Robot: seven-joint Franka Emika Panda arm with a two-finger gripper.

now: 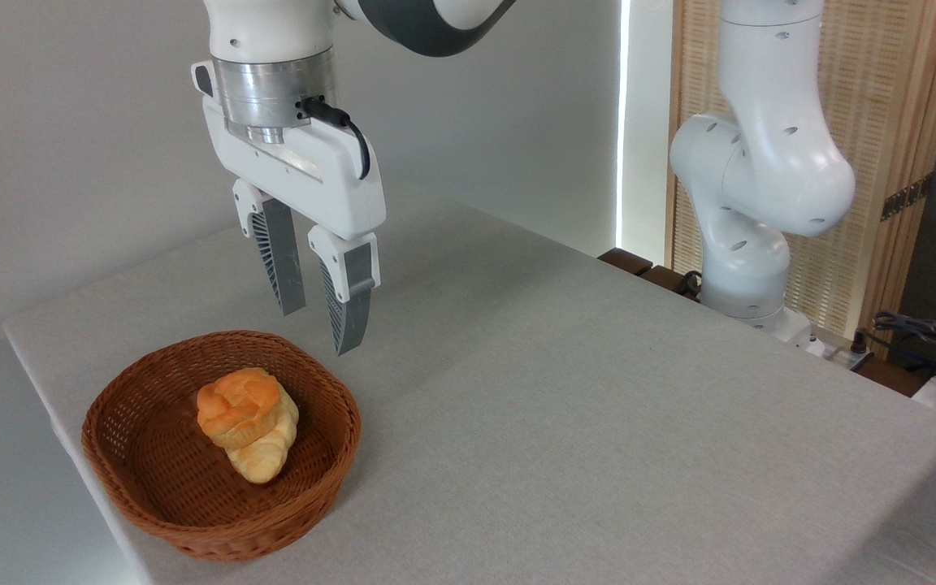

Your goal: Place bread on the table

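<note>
The end effector hangs fully open and empty above the wicker basket on the tabletop, the bread inside.

A plain pale grey wall fills the upper left and centre of the frame, smooth and evenly lit; right of centre a narrow vertical strip of bright white light runs from the top edge downward; beside it, in the upper right, stands a screen of light woven slats in a pale wooden frame, with a small dark metal hinge on its right post; past that post, at the far right edge, a dim grey surface shows; low at the right edge lies a tangle of dark cables.
</note>
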